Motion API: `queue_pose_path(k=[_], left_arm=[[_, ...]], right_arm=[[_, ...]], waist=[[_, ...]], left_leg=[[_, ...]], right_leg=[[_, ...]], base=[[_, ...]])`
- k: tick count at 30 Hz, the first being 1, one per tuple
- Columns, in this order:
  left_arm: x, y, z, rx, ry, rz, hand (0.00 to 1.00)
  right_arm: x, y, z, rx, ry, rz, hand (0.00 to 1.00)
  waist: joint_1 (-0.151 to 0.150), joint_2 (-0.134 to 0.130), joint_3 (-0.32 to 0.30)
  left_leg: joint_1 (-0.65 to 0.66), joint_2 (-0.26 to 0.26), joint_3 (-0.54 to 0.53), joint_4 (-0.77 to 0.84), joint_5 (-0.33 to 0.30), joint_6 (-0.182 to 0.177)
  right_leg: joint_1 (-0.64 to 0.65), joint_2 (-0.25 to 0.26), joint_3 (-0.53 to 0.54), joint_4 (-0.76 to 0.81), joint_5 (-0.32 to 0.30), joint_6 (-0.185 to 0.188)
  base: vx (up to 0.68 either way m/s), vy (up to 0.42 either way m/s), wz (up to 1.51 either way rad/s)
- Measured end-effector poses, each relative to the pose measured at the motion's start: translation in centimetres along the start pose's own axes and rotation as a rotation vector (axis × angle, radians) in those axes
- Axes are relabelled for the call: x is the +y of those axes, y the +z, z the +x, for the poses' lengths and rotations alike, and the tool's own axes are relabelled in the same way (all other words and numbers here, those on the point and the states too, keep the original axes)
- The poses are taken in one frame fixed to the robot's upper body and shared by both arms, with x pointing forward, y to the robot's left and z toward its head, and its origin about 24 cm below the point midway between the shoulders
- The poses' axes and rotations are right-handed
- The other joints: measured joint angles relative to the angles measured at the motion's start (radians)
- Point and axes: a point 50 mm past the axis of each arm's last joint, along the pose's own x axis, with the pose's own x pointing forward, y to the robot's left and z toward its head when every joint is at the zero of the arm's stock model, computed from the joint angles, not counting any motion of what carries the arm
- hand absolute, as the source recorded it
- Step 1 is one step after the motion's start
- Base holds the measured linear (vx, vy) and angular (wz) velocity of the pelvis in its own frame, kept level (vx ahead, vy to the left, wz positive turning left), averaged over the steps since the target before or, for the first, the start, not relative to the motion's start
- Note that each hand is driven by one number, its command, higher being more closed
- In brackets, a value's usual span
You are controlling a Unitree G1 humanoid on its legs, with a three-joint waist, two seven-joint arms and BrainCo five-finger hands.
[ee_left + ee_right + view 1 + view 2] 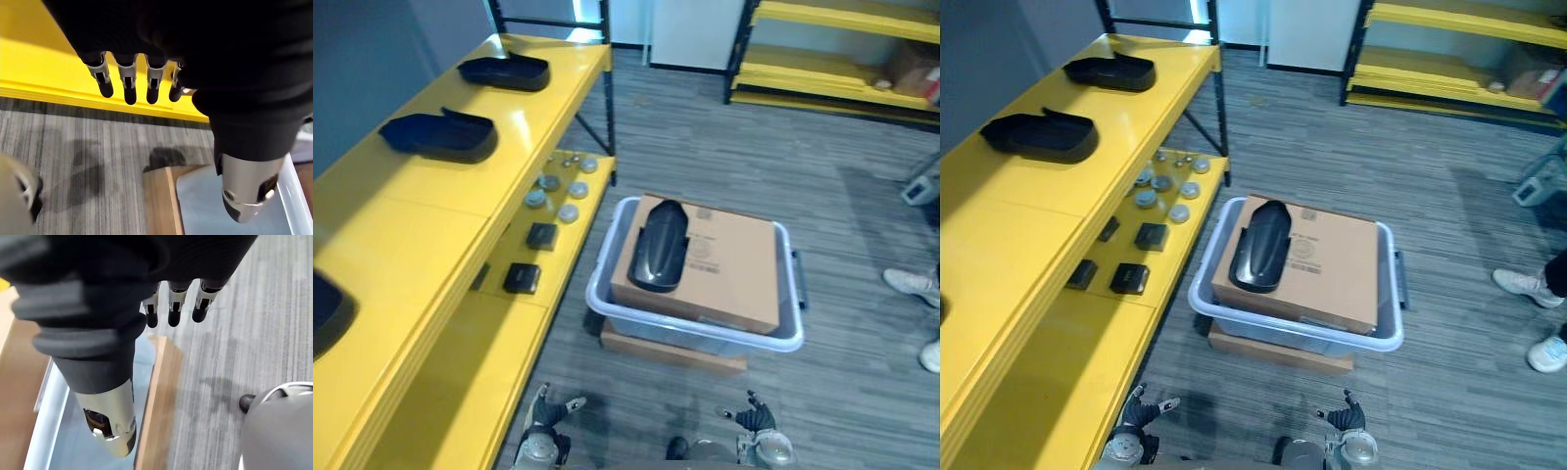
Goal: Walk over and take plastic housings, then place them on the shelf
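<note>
Left hand (548, 419) low at bottom edge, left of centre. Right hand (756, 419) low at bottom edge, right of centre. In left wrist view, fingers (129, 83) straight and slack, thumb (247, 196) held apart, nothing grasped. Likewise in right wrist view: fingers (175, 308) straight, thumb (110, 421) out, empty.

Floor of grey striped carpet (705, 147) across the whole room. Along left side of frame, long yellow shelf (411, 235) with glossy top deck and a lower deck beneath, toward centre. At upper right, second yellow rack (832, 59) on black posts. At right edge, a person's pale shoes (913, 284).

In middle of frame, above both hands, pale grey tub (695, 338) on a flat cardboard slab (671, 357). Inside tub, brown cardboard box (729, 269).

On left part of that box, black plastic housing (659, 245), lying lengthwise, rounded side up. Above and between the two hands, well apart from both, touched by neither.

On shelf's top deck, open side up: near shelf housing (440, 135) at upper left, far shelf housing (505, 70) beyond it, edge housing (328, 308) cut off by left border.

On lower deck, round silver discs (558, 191) and small black blocks (541, 235).

In right eye view, two further blocks (1082, 274) tucked under top deck. In left wrist view, shelf's yellow edge just past fingertips, tub corner beside thumb. In right wrist view, tub wall and slab edge beside thumb.
</note>
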Motion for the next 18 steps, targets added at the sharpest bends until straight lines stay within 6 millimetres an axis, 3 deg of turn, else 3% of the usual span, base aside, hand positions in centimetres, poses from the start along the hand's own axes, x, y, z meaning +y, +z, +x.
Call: queue_pose_path(k=[1, 2, 3, 5, 8, 12, 14, 18], left_arm=[[0.1, 0.0, 0.0, -0.001, 0.003, 0.001, 0.0], [-0.1, 0.1, 0.0, -0.003, 0.0, 0.0, 0.0], [-0.1, 0.2, 0.0, -0.005, -0.001, -0.008, 0.0], [0.3, 0.1, 0.2, -0.004, 0.006, -0.001, 0.0], [0.4, 0.0, 0.2, 0.004, 0.002, 0.007, 0.0], [0.7, -0.6, 0.2, 0.028, 0.009, 0.011, 0.0], [1.3, -1.0, 0.2, 0.035, 0.02, 0.022, 0.0], [1.7, -2.2, -0.2, 0.068, 0.031, 0.029, 0.0]], right_arm=[[0.0, -0.2, -0.1, 0.009, -0.005, 0.007, 0.0], [-0.2, -0.5, -0.2, 0.016, -0.018, 0.011, 0.0], [-0.3, -0.5, -0.1, 0.016, -0.024, 0.021, 0.0], [-0.1, -1.0, -0.4, 0.03, -0.023, 0.039, 0.0], [0.0, -1.8, -0.7, 0.058, -0.032, 0.081, 0.0], [-0.2, -2.2, -0.8, 0.073, -0.045, 0.126, 0.0], [-0.3, -1.9, -0.8, 0.066, -0.059, 0.17, 0.0], [-3.0, 1.6, -1.2, -0.128, -0.162, 0.25, 0.0]], waist=[[0.0, 0.001, 0.0], [0.001, 0.017, -0.001], [0.001, 0.026, 0.0], [-0.004, -0.009, -0.016], [-0.006, -0.033, -0.031], [-0.005, -0.026, -0.034], [-0.005, -0.022, -0.041], [-0.008, -0.019, -0.061]], left_leg=[[-0.011, -0.052, -0.077, -0.067, 0.003, -0.002], [-0.017, -0.071, -0.109, -0.126, 0.017, -0.009], [-0.024, -0.07, -0.107, -0.131, 0.016, 0.028], [-0.005, -0.103, -0.071, -0.167, 0.004, 0.044], [0.011, -0.155, -0.056, -0.205, 0.013, 0.065], [0.047, -0.193, -0.045, -0.229, 0.017, 0.072], [0.069, -0.197, -0.045, -0.245, 0.017, 0.072], [0.114, -0.195, -0.046, -0.301, 0.024, 0.08]], right_leg=[[-0.013, -0.005, 0.026, 0.015, -0.008, 0.015], [-0.026, 0.004, 0.045, 0.038, -0.023, 0.039], [-0.03, 0.011, 0.056, 0.048, -0.029, 0.049], [-0.034, -0.025, 0.093, 0.041, -0.022, 0.089], [-0.027, -0.063, 0.095, 0.008, -0.008, 0.114], [0.029, -0.099, 0.096, -0.057, 0.006, 0.135], [0.055, -0.1, 0.095, -0.08, 0.013, 0.138], [0.082, -0.096, 0.094, -0.096, 0.023, 0.135]], base=[[0.01, 0.16, -0.79], [0.01, 0.184, -0.72], [0.05, 0.218, -0.58], [0.1, 0.206, -0.31], [0.2, 0.19, 0.01], [0.19, 0.134, 0.02], [0.14, 0.05, 0.02], [0.15, 0.012, 0.01]])
